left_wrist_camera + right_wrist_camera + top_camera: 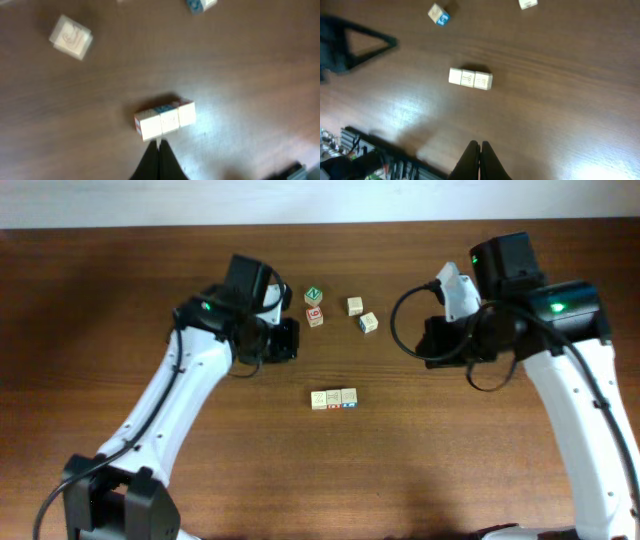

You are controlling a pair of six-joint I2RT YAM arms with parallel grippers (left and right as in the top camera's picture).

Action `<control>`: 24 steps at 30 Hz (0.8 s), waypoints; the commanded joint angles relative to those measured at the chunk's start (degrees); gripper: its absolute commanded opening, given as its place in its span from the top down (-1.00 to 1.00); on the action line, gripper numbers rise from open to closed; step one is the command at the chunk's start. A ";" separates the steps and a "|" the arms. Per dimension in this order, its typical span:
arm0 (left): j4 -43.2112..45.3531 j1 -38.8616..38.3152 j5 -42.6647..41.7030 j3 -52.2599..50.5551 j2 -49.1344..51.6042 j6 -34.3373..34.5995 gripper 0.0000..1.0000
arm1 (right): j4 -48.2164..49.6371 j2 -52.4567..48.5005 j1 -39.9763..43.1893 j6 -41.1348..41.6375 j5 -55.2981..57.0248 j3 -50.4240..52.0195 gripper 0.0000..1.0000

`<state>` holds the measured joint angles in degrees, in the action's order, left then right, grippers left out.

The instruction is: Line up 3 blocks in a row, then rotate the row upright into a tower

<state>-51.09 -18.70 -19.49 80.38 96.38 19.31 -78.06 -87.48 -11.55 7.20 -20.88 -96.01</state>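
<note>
Overhead: three blocks (333, 398) touching in a row. Fingers pressed together, nothing held, on left gripper (159, 146) and right gripper (480, 147).

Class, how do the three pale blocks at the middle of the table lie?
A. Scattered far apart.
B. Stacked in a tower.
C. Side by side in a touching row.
C: the three blocks lie flat on the table in one row, faces touching.
</note>
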 commanded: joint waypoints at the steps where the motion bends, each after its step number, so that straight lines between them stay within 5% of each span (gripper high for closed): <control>1: 7.13 0.09 -6.78 -12.48 -0.66 8.07 1.00 | 8.09 -0.11 0.44 0.57 -2.91 10.32 0.92; 10: 17.94 -0.04 -9.03 -21.27 2.23 10.45 1.00 | 28.68 -9.03 0.26 8.26 -6.21 27.89 0.92; 24: 18.95 -1.38 -8.55 -21.27 8.52 7.98 1.00 | 33.40 -14.62 -1.16 6.60 -7.67 28.63 0.91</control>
<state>-32.45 -18.92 -28.10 59.70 104.49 28.62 -45.08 -101.34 -11.64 14.50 -27.81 -67.90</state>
